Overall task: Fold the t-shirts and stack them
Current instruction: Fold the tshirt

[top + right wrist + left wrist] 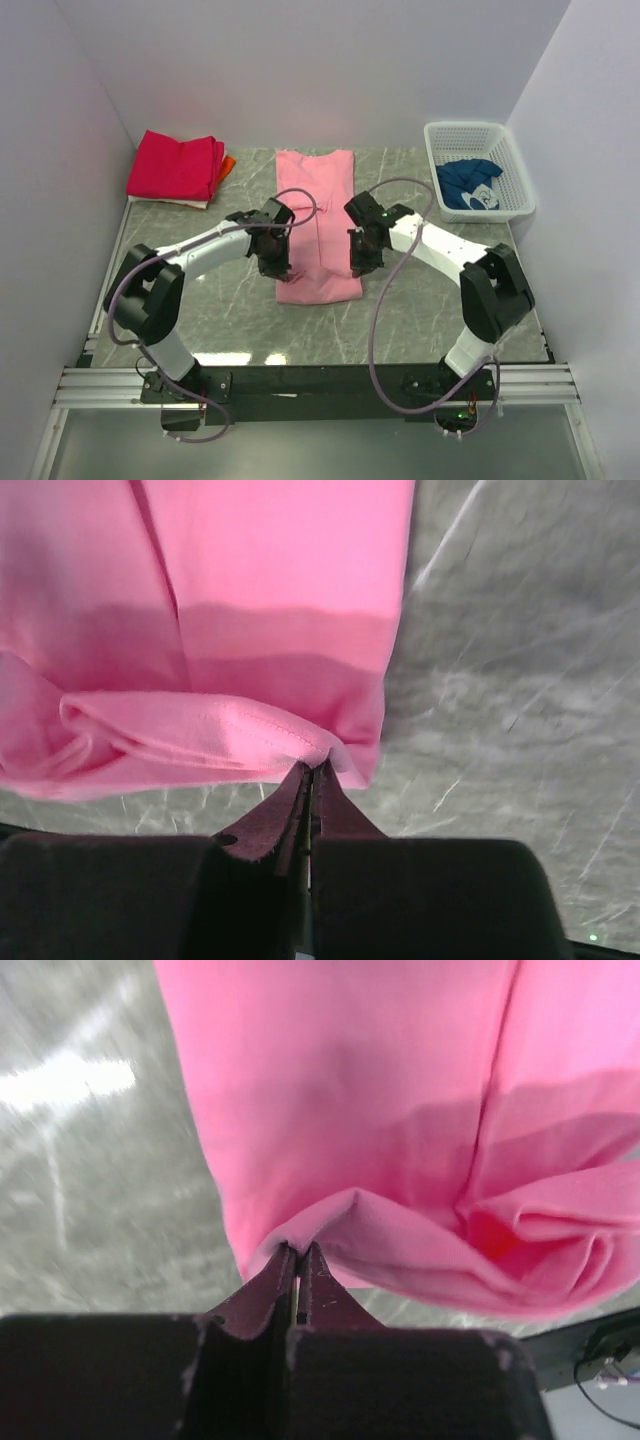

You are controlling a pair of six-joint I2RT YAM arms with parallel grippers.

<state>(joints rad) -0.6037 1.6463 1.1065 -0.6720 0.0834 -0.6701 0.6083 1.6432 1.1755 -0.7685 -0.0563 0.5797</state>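
White basket [466, 128] holds dark blue t-shirt [466, 181].

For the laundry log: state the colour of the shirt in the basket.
The shirt is dark blue with white print, clearest in the top external view.

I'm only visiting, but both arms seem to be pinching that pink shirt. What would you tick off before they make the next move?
1. The left gripper is shut on a near corner of the pink t-shirt: ok.
2. The right gripper is shut on the other near corner: ok.
3. Both grips level across the near hem, seen from above: ok.
4. Far half of the shirt lies flat on the table: ok.
5. Cloth between the grips is smooth: not ok, it is bunched in both wrist views.
6. Each grip holds every layer of the hem: cannot tell.
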